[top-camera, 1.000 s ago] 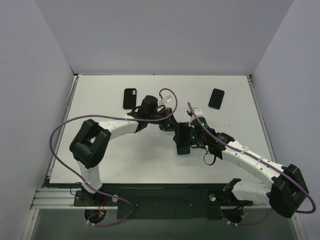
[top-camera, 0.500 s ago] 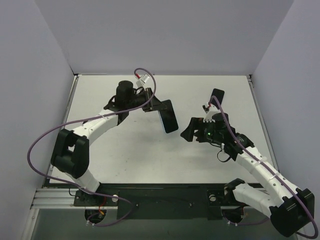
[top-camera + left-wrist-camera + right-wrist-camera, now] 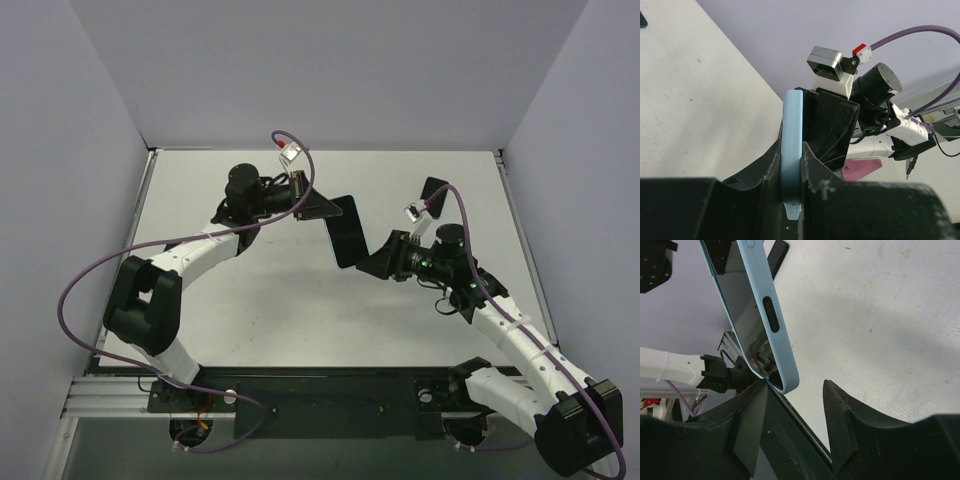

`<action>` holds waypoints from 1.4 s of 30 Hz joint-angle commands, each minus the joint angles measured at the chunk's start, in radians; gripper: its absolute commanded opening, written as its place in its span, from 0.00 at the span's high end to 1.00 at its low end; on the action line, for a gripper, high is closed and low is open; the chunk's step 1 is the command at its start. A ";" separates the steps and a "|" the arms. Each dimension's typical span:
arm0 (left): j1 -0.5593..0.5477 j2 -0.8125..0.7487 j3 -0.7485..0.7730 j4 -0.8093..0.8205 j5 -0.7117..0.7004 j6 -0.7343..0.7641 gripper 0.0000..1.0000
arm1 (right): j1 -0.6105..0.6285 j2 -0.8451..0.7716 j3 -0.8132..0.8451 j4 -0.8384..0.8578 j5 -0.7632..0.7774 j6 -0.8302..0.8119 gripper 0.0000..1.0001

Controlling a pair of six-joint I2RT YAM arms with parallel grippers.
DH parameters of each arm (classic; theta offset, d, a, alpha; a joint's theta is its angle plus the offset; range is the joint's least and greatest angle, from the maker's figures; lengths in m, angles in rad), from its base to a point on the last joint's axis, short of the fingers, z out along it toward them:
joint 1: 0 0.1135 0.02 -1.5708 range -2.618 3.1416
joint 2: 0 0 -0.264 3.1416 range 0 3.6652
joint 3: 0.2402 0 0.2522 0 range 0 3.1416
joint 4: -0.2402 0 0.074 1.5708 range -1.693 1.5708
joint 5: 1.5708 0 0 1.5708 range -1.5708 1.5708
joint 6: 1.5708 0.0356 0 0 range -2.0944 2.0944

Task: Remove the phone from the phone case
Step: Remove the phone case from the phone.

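The right jaws stand released and apart; the lower corner of the phone case [image 3: 771,315] sits just inside their gap, close beside one finger [image 3: 752,425]; the case is pale blue with a slot cut in its edge; the dark, glossy phone [image 3: 740,310] is seated in it; both hang tilted in the air above the counter [image 3: 250,290]; the left jaws are clenched on the case's far end; beyond the right jaws a second dark phone [image 3: 435,190] lies flat.
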 commanded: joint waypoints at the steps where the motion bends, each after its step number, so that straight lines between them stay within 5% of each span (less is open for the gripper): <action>1: -0.006 -0.002 0.021 0.193 0.075 -0.108 1.00 | -0.031 -0.009 0.004 0.122 -0.114 0.031 0.58; 10: -0.015 0.028 0.024 0.357 0.124 -0.227 1.00 | -0.041 -0.003 -0.008 0.283 -0.275 0.077 0.83; 13: -0.020 0.041 0.027 0.443 0.149 -0.295 1.00 | -0.041 -0.001 0.001 0.292 -0.320 0.058 1.00; 21: -0.040 0.099 0.062 0.775 0.195 -0.589 1.00 | 0.030 0.003 0.010 0.363 -0.409 0.003 1.00; 28: -0.090 0.140 0.148 1.033 0.178 -0.946 1.00 | 0.162 0.083 0.191 -0.026 -0.427 -0.351 1.00; 42: -0.210 -0.090 0.058 1.035 0.029 -1.102 1.00 | 0.163 0.069 0.297 -0.134 -0.472 -0.552 1.00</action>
